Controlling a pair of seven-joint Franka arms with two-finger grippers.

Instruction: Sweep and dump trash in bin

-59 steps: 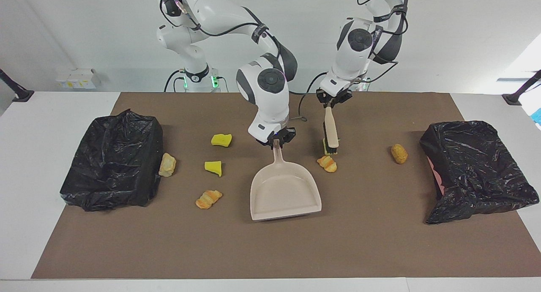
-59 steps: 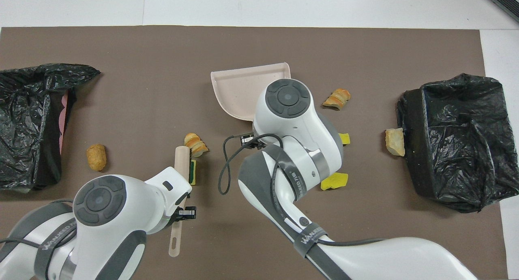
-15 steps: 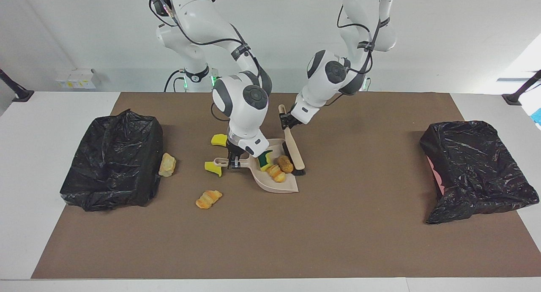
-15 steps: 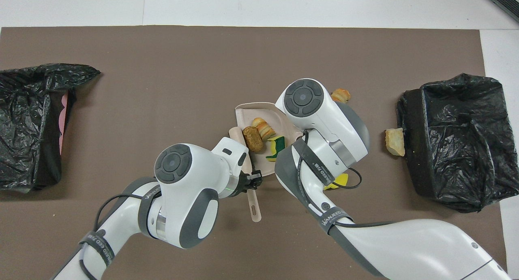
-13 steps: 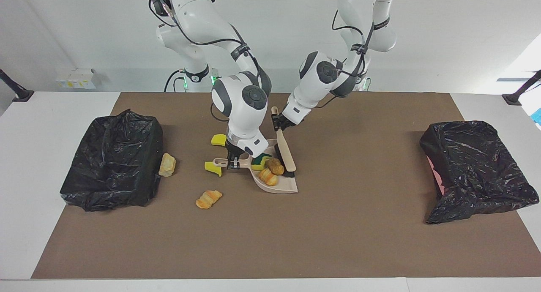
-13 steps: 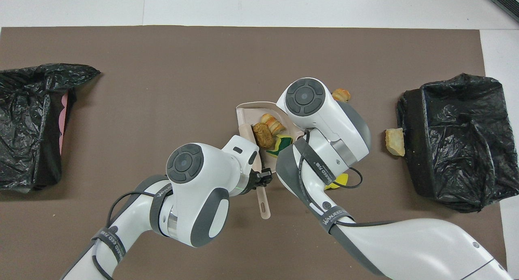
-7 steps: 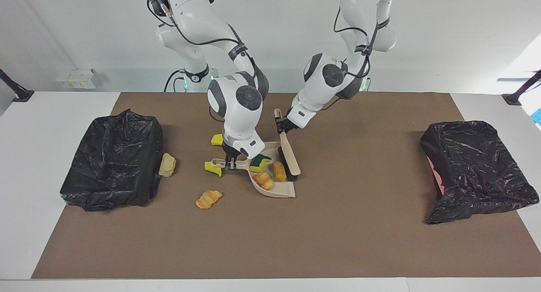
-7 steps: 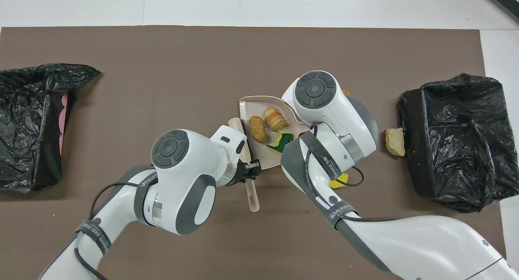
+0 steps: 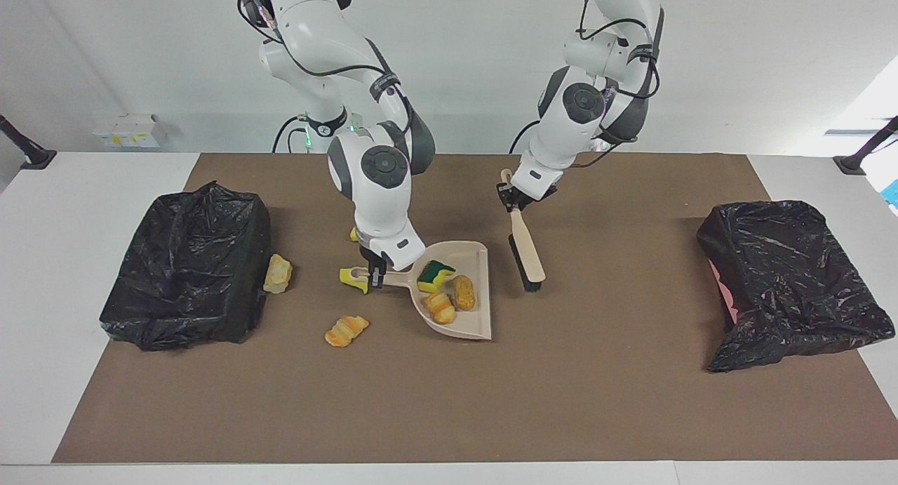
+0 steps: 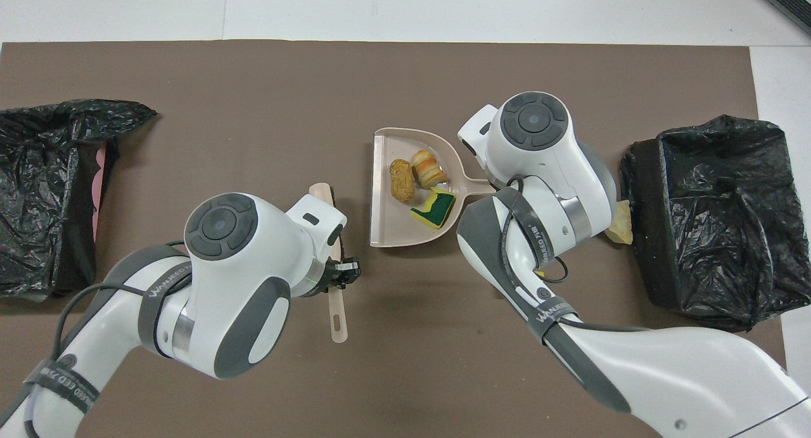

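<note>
The right gripper (image 9: 376, 277) has its fingers pinched on the handle of the beige dustpan (image 9: 468, 325), which sits on the brown mat (image 9: 449, 401) of the counter (image 9: 84, 190) in the middle, its open mouth toward the left arm's end. Three pieces of the trash lie in the pan: a green-yellow sponge chunk (image 9: 435, 276), a croissant-like piece (image 9: 439, 307) and a brown nugget (image 9: 463, 293). The left gripper (image 9: 511, 198) has its fingers clamped on the handle of the beige brush (image 9: 527, 255), whose dark bristles point down just beside the pan's mouth, apart from it; whether they touch the mat cannot be told. Outside the pan, a yellow sponge chunk (image 9: 353, 278) lies at the handle's tip, another croissant piece (image 9: 345, 330) lies farther from the robots, and a pale bread piece (image 9: 278, 273) rests against the black-lined bin (image 9: 186, 267) at the right arm's end. A second black-bagged bin (image 9: 789, 278) stands at the left arm's end.
</note>
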